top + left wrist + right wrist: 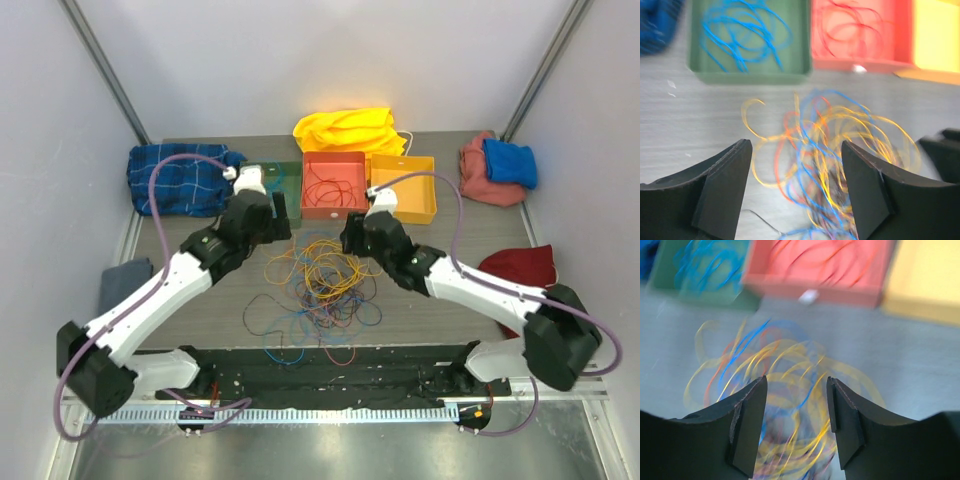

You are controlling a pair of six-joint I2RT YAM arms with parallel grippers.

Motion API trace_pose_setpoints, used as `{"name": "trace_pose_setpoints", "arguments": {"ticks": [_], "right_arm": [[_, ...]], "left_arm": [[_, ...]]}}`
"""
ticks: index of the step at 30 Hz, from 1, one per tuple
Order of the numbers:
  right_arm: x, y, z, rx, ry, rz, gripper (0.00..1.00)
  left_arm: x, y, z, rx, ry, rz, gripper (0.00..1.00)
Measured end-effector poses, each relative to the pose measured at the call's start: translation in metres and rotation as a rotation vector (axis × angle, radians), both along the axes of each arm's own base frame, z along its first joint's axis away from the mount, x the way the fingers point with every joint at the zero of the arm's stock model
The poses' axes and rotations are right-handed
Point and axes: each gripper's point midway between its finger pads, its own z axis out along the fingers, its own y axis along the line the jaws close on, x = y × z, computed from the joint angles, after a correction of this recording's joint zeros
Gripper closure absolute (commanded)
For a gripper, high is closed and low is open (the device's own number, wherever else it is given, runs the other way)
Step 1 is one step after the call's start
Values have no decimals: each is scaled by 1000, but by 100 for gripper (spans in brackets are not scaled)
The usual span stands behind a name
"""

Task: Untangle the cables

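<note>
The cables [318, 283] lie in a loose tangle of yellow, orange, blue, red and purple strands in the middle of the table. My left gripper [281, 222] hovers over the tangle's far left edge and my right gripper [351, 238] over its far right edge. In the left wrist view the left gripper [796, 167] is open, and the blurred cables [830, 145] show on the table between and beyond its fingers. The right gripper [797, 405] is open too, with yellow and blue cables [785, 360] showing below its gap. I see no strand pinched by either one.
Three boxes stand behind the tangle: a green box [287, 178] with blue wires [740, 30], a red box [333, 210] with red wires [850, 30], and a yellow box [420, 212]. Cloths lie around: blue plaid [180, 180], yellow [350, 130], pink and blue [497, 165], dark red [520, 265], grey [125, 280].
</note>
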Motion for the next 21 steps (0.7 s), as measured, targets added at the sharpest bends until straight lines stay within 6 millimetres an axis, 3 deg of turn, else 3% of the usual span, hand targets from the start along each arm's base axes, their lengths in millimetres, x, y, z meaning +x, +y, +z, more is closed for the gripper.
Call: {"name": "trace_pose_setpoints", "arguments": {"ticks": [1, 3, 7, 12, 16, 21], "right_arm": [[-17, 6, 1, 12, -1, 36, 41], [-47, 17, 1, 35, 1, 103, 42], [-79, 11, 4, 49, 5, 140, 42], [-88, -3, 8, 66, -9, 118, 45], [-91, -2, 1, 66, 13, 117, 46], [-100, -5, -14, 58, 42, 123, 52]], "left_arm": [[-11, 1, -2, -35, 3, -21, 1], [-30, 3, -6, -93, 10, -48, 0], [-49, 4, -17, -146, 45, -70, 0], [-52, 2, -44, -151, 137, -24, 2], [-56, -2, -80, -153, 228, 5, 13], [-72, -4, -125, -166, 344, 19, 7]]}}
